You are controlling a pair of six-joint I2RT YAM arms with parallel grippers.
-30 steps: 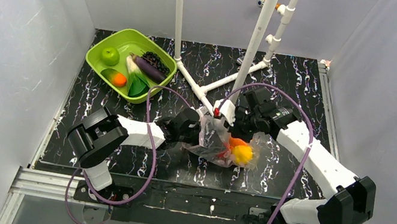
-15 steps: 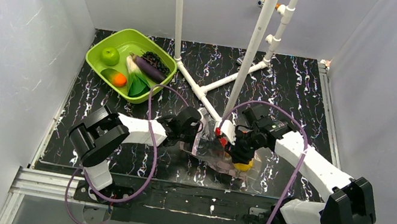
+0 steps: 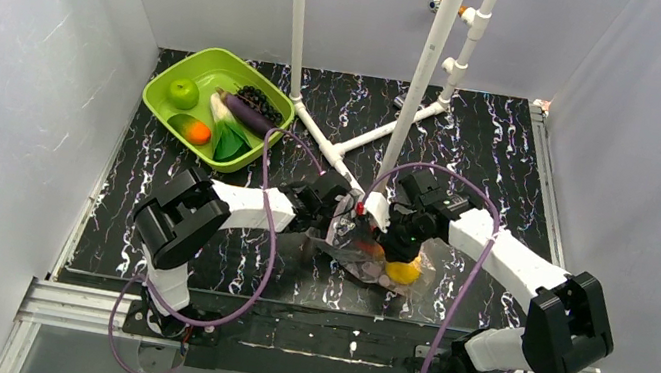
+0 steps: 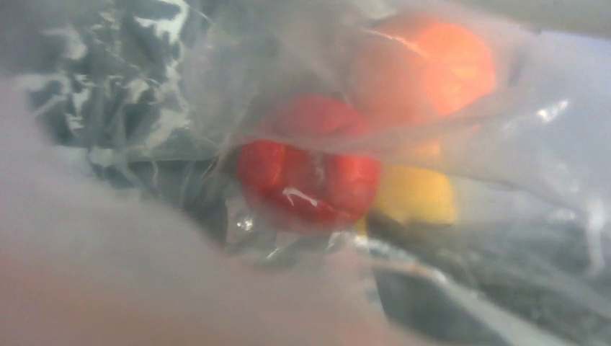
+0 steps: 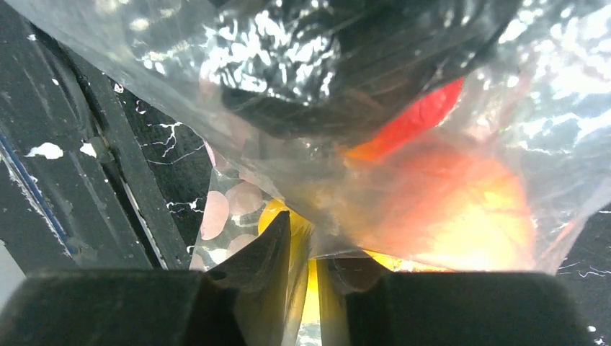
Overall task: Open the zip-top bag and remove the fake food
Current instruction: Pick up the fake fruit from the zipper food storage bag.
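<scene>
Progress: partly done, by my reading. The green tray [image 3: 151,96] at the far left of the table [image 3: 494,153] holds five pieces: apple [image 3: 183,93], one orange [image 3: 200,132], eggplant [image 3: 247,114], grapes [image 3: 260,99] and leafy vegetable [image 3: 230,141]. The bag [image 3: 355,247] lies at mid-table, near the front edge, between the two arms and well apart from the tray. At least three pieces are inside it: lemon [image 3: 403,272], a second orange [image 4: 432,61] and a small red piece [image 4: 310,180]. So the emptying is left, and I cannot make out the mouth of the bag, so whether it is open is unconfirmed. Left gripper [image 3: 330,215] sits at the bag's left edge. Its fingers do not show in its own camera, which is filled with film and a pale blur, so spread or pressed together: cannot tell. Right gripper [image 5: 311,259] is over the bag's right half, its fingers close with only a narrow slit, film and yellow showing in the slit. Whether it truly pinches the plastic: cannot tell. View notes: only the overhead shows the tray and how the arms lie. It gives the lemon and a bit of orange-red inside the bag. The left wrist alone resolves the red piece pressed against the lemon, orange above. The right wrist alone shows the finger gap.
</scene>
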